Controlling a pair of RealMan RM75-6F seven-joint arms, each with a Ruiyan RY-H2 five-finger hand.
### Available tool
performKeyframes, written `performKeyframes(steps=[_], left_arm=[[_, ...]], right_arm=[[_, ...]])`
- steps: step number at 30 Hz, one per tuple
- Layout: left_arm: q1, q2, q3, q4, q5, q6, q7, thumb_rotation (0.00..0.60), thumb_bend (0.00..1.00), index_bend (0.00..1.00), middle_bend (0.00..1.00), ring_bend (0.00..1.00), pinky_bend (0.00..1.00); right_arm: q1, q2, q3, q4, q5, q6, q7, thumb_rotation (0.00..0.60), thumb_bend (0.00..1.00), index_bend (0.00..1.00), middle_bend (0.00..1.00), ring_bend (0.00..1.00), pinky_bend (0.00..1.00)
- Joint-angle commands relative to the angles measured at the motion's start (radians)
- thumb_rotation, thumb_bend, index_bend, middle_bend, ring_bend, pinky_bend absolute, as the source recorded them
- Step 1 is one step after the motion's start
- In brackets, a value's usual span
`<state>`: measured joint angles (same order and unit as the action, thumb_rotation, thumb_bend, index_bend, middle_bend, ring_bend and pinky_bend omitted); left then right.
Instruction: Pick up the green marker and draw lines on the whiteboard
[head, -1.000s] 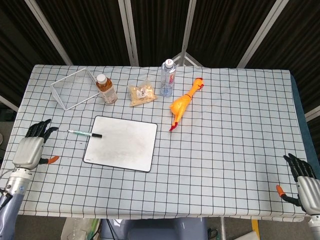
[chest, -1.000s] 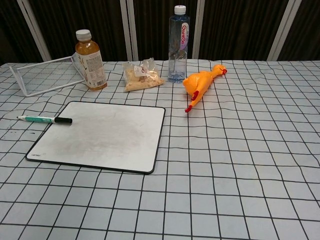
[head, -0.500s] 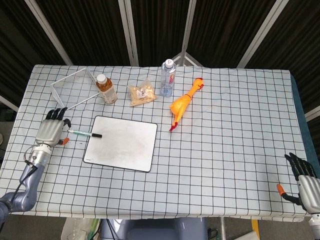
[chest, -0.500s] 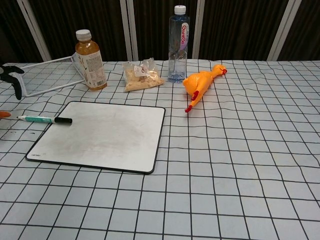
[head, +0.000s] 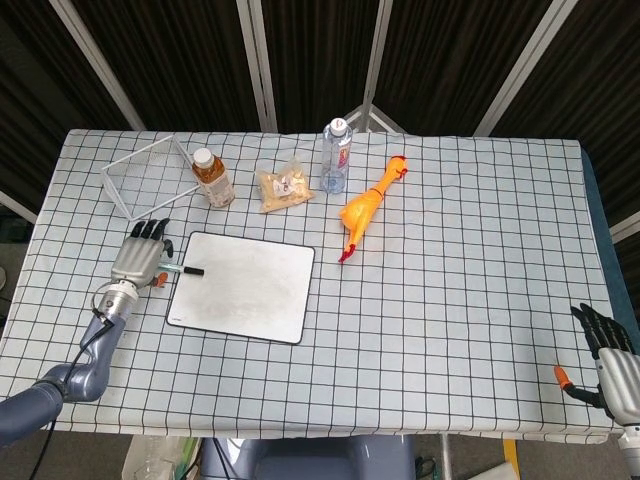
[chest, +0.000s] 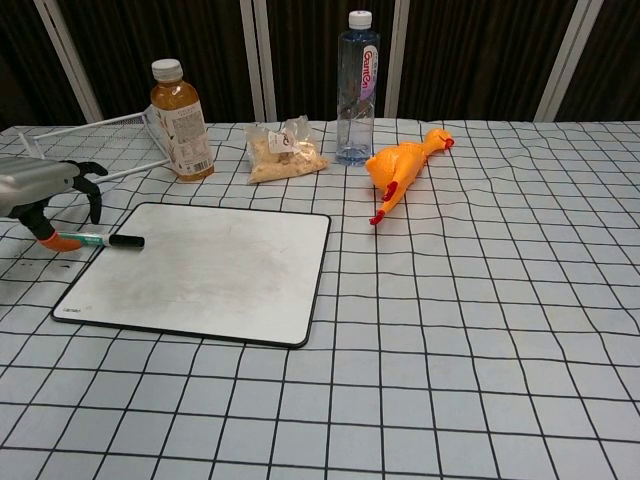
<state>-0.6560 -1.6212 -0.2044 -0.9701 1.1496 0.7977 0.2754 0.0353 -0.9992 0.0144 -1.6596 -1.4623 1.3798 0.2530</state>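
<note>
The right hand (head: 603, 352) sits at the near right corner of the checked table (head: 460, 260), fingers apart and holding nothing, well away from everything else; only the head view shows it. Across at the near left, the left hand (head: 138, 260) hangs over the green marker (chest: 100, 239), which lies across the left edge of the whiteboard (chest: 205, 268). In the chest view the dark fingers (chest: 88, 185) curve down above the marker's barrel while the orange-tipped thumb (chest: 57, 241) reaches to its near side, touching or almost touching it; whether the hand grips the marker cannot be told. The marker's black cap points away from the hand toward the board, its end overlapping the board's edge in the head view. The whiteboard lies flat just to the right of the left hand, its surface faintly smudged. Beyond the left hand a white wire rack (head: 145, 177) rests tilted on the cloth. Further right of that, along the far side, stand an amber drink bottle (chest: 180, 120), a clear bag of snacks (chest: 284, 152) and a tall water bottle (chest: 357, 88), then a rubber chicken (chest: 400, 170) lying on its side.
</note>
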Motion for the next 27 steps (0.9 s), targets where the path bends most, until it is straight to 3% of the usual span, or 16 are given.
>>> performKeyframes(steps=[1, 6, 12, 16, 21, 27], left_arm=[[-0.013, -0.024, 0.002, 0.028, 0.003, -0.01, -0.013, 0.6, 0.44, 0.44, 0.01, 0.0, 0.0], [-0.02, -0.045, 0.009, 0.056, 0.009, -0.015, -0.027, 0.6, 0.46, 0.48, 0.01, 0.0, 0.0], [-0.02, -0.057, 0.0, 0.065, 0.01, 0.001, -0.064, 0.6, 0.53, 0.67, 0.1, 0.0, 0.0], [-0.013, -0.056, -0.029, 0.037, 0.009, 0.039, -0.13, 0.6, 0.53, 0.71, 0.13, 0.0, 0.0], [-0.004, -0.026, -0.072, -0.045, 0.027, 0.107, -0.233, 0.6, 0.54, 0.73, 0.16, 0.0, 0.0], [0.017, 0.013, -0.161, -0.225, 0.004, 0.165, -0.414, 0.6, 0.54, 0.74, 0.18, 0.01, 0.02]], right_arm=[[0.0, 0.001, 0.001, 0.0, 0.001, -0.001, 0.003, 0.6, 0.35, 0.0, 0.0, 0.0, 0.0], [0.001, 0.002, 0.003, -0.001, 0.004, -0.002, 0.006, 0.6, 0.35, 0.0, 0.0, 0.0, 0.0], [0.002, 0.003, 0.006, -0.002, 0.006, 0.0, 0.009, 0.6, 0.35, 0.0, 0.0, 0.0, 0.0], [0.001, 0.002, 0.007, -0.002, 0.007, 0.002, 0.009, 0.6, 0.35, 0.0, 0.0, 0.0, 0.0], [0.0, 0.003, 0.007, -0.005, 0.007, 0.004, 0.009, 0.6, 0.35, 0.0, 0.0, 0.0, 0.0], [0.002, 0.004, 0.008, -0.009, 0.006, 0.002, 0.009, 0.6, 0.35, 0.0, 0.0, 0.0, 0.0]])
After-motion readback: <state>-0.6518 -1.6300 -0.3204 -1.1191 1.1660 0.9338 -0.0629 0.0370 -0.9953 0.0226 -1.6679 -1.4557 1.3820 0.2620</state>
